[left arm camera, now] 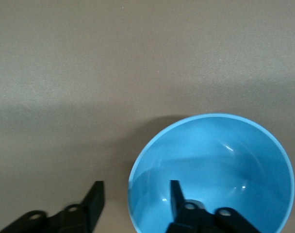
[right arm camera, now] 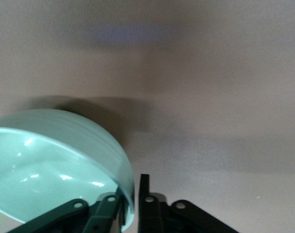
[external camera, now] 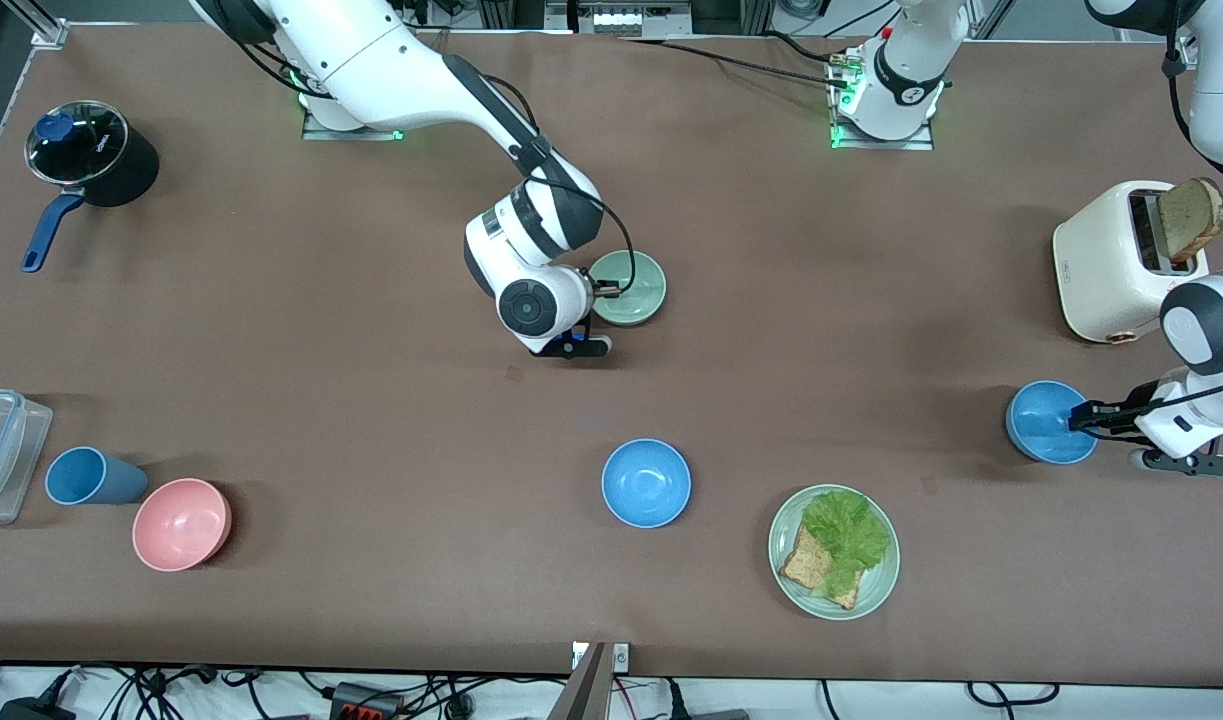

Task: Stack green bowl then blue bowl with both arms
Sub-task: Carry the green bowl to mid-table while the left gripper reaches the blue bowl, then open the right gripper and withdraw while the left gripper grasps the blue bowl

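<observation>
The pale green bowl (external camera: 631, 288) is near the table's middle, and in the right wrist view (right arm camera: 55, 160) it is tilted. My right gripper (external camera: 603, 290) (right arm camera: 133, 194) is shut on its rim, one finger inside and one outside. A blue bowl (external camera: 1046, 420) (left arm camera: 220, 160) stands at the left arm's end of the table. My left gripper (external camera: 1081, 420) (left arm camera: 135, 194) is open astride its rim, one finger inside and one outside, not touching. A second, slightly paler blue bowl (external camera: 646, 483) stands in the middle, nearer the camera than the green bowl.
A green plate (external camera: 876, 590) with bread and lettuce lies beside the middle blue bowl. A toaster (external camera: 1111, 260) with a slice of bread stands near the left arm. A pink bowl (external camera: 181, 523), a blue cup (external camera: 91, 476), a plastic box (external camera: 1, 450) and a pot (external camera: 96, 155) are at the right arm's end.
</observation>
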You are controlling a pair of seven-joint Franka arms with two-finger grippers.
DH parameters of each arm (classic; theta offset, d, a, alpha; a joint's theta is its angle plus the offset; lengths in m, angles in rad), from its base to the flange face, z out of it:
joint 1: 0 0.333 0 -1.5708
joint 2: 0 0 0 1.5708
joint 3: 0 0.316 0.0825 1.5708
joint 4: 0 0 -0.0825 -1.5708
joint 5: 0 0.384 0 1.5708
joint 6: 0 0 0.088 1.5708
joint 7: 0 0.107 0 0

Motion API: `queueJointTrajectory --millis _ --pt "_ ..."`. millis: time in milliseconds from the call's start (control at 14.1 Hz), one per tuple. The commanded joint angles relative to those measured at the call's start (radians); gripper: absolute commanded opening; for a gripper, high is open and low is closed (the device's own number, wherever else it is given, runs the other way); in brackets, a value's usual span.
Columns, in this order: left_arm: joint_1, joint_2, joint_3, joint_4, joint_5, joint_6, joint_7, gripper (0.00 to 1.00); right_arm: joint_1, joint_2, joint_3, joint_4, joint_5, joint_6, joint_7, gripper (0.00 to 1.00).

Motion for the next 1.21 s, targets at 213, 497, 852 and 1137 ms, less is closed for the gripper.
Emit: queueJointTrajectory --millis 213,497,852,1137 --pt "0.025 0.011 -0.019 0.018 0.005 -0.004 0.028 0.13 -0.092 -0.139 -0.034 0.168 0.002 -0.213 0.053 1.00" --pt "0.048 0.009 -0.042 0.021 -0.026 -0.028 0.088 0.01 -0.279 -0.221 -0.071 0.256 -0.027 -0.359 0.038 1.00" --pt "0.046 -0.035 -0.076 0.027 -0.046 -0.166 0.091 0.00 -0.515 -0.305 -0.072 0.257 -0.239 -0.389 -0.345 1.00" --pt "0.046 -0.135 -0.141 0.024 -0.047 -0.304 0.101 0.00 -0.572 -0.362 -0.074 0.256 -0.314 -0.387 -0.365 1.00"
